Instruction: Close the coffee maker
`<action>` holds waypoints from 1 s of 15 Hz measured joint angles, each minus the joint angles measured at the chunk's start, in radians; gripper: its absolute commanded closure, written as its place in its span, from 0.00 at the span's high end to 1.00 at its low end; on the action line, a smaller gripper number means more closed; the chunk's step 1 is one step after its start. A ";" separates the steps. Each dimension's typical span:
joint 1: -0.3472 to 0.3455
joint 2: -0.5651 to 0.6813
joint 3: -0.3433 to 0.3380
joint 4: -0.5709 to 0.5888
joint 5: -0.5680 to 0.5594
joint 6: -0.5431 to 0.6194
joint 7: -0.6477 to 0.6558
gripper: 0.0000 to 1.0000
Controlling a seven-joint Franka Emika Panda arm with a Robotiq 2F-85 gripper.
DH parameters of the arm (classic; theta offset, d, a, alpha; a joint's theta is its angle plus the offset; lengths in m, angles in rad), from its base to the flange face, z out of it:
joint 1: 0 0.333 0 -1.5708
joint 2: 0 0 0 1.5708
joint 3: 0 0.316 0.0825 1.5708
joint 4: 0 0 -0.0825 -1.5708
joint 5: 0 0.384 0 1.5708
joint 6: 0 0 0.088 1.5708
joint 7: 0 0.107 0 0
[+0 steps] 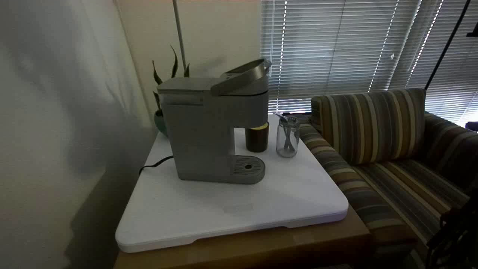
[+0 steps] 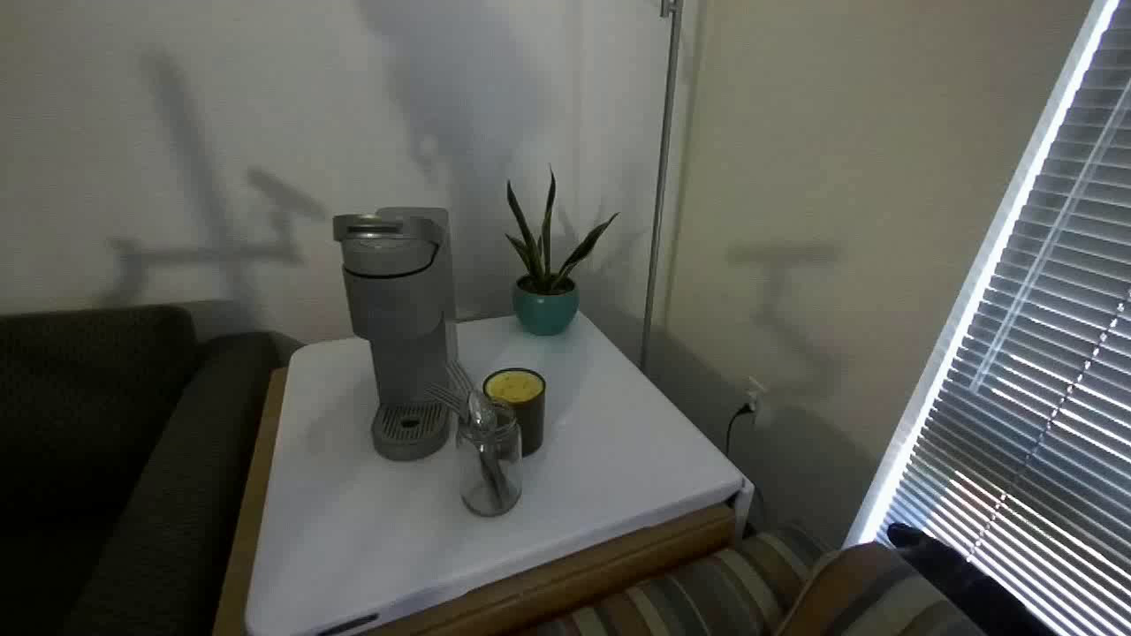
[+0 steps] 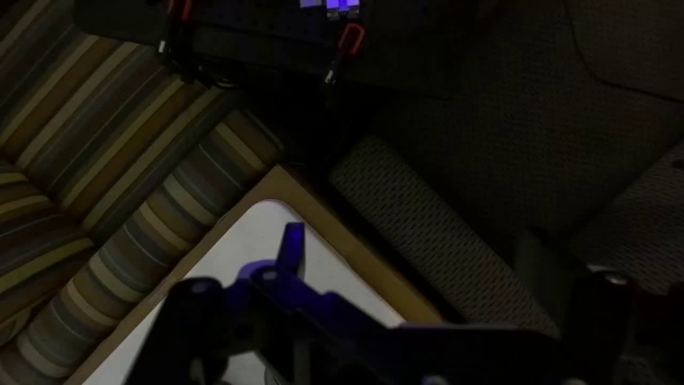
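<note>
Spotting the coffee maker (image 1: 203, 127) mid worktop (image 1: 298, 196) in an exterior view, with long axis vertical, facing 3 o'clock. Got decent open room toward the 6 o'clock edge. Seeing the claw (image 3: 409, 238) spread apart.

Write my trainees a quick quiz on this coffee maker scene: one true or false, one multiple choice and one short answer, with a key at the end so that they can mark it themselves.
1. True or false: in an exterior view, the lid of the coffee maker slopes upward toward the end above the drip tray.

2. Multiple choice: the snake plant grows in a pot that is
A) white
B) teal
C) red

3. Short answer: what stands inside the glass jar?

Key:
1. True.
2. B.
3. Cutlery, with a spoon among it.
</note>
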State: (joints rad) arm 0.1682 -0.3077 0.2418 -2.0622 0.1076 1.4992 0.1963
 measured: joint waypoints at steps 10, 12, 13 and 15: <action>0.000 0.000 0.000 0.000 -0.001 0.002 0.000 1.00; -0.001 0.003 -0.003 -0.002 -0.001 0.011 0.000 1.00; -0.001 0.006 -0.007 -0.006 -0.001 0.027 0.000 1.00; -0.002 0.018 -0.019 -0.014 0.001 0.065 -0.001 1.00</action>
State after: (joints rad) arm 0.1663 -0.2894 0.2232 -2.0766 0.1084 1.5644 0.1953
